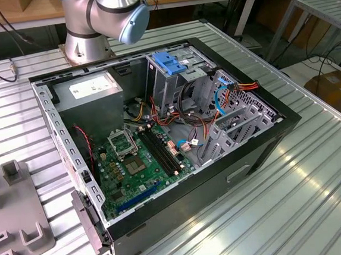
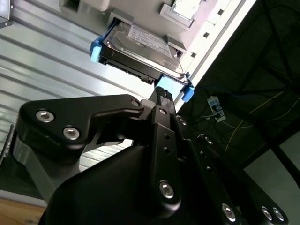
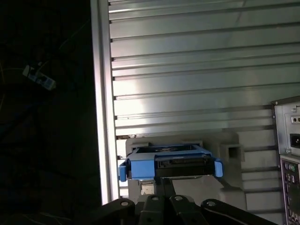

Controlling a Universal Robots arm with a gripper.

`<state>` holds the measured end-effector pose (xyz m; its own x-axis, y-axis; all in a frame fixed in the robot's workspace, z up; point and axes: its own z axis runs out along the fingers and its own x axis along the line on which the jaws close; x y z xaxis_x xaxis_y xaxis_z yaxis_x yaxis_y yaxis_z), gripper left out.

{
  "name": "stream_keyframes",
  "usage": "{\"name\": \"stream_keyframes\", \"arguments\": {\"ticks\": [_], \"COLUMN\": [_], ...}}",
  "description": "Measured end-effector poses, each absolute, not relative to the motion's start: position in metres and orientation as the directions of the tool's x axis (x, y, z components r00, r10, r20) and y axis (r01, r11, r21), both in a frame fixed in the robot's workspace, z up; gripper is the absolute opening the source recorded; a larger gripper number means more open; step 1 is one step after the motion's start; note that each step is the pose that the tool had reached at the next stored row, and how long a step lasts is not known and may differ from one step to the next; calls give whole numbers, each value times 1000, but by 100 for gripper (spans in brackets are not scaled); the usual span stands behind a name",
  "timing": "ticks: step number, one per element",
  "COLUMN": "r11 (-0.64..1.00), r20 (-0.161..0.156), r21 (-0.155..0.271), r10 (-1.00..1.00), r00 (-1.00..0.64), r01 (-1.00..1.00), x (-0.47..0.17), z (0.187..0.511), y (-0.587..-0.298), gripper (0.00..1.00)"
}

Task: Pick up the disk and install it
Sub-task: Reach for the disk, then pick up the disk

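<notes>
At the edge of the ribbed silver metal counter you have the disk, a flat grey-metal hard drive clipped in a bright blue plastic carrier frame. It stands on edge in a pale grey plastic holder, and the second wrist view shows its labelled face and the blue corners of the frame. The black tool has its tip right at the blue frame on the near end of the disk, touching it or almost touching. The tool is together, but I cannot tell if it is clamped on the frame. I judge that you are in the pick-up step: the disk sits in its holder, and nothing of the installing is done. In the exterior view the open black computer case lies on the counter with its grey metal drive cage exposed, and this cage looks to me like the place for the disk. The next move, in my opinion, calls for a sure hold on the blue carrier frame. It also calls for keeping the disk upright while it leaves the holder, so that the rails do not catch.
</notes>
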<state>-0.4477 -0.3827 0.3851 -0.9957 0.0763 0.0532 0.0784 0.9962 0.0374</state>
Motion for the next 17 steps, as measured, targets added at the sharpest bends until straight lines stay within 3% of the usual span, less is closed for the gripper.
{"name": "stream_keyframes", "arguments": {"ticks": [17], "r11": [996], "r20": [55], "r21": [38], "r10": [73], "r00": [-996], "r01": [75], "x": [-451], "z": [385], "y": [-383], "gripper": [10]}}
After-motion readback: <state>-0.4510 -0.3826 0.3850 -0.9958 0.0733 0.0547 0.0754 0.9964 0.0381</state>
